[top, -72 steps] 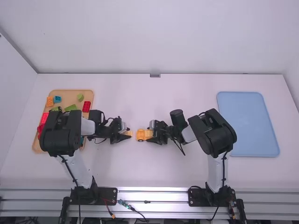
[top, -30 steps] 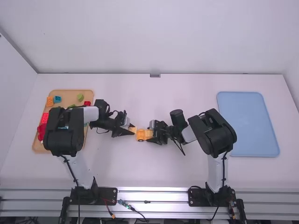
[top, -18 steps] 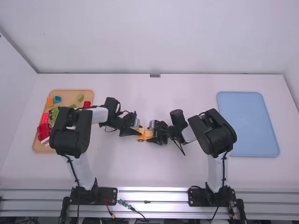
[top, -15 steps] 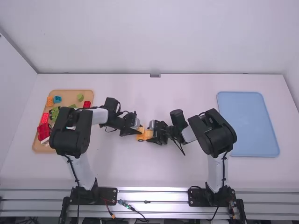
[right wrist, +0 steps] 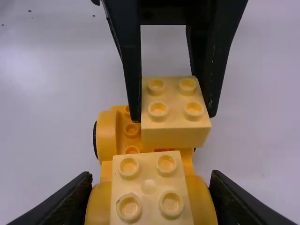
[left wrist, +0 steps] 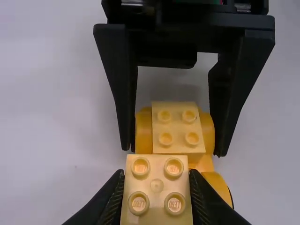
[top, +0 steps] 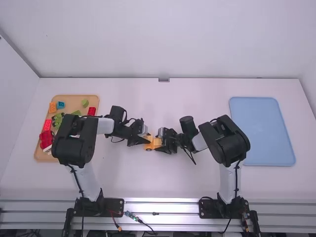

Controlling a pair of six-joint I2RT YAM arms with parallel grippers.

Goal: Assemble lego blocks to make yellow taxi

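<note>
In the high view my left gripper and right gripper face each other at an orange wheeled base. My left gripper is shut on a pale yellow 2x2 block. The right wrist view shows this block over the base's far half, slightly off-centre; whether it touches the studs I cannot tell. My right gripper is part open across the near end of the wheeled base, where another yellow block sits.
A wooden tray at the left holds red, green, blue and orange pieces, partly behind the left arm. A blue tray lies at the right.
My left gripper has moved right with its yellow block, from beside the wheeled base to over it, and shifted only slightly in the last half second. The right arm has kept still.
</note>
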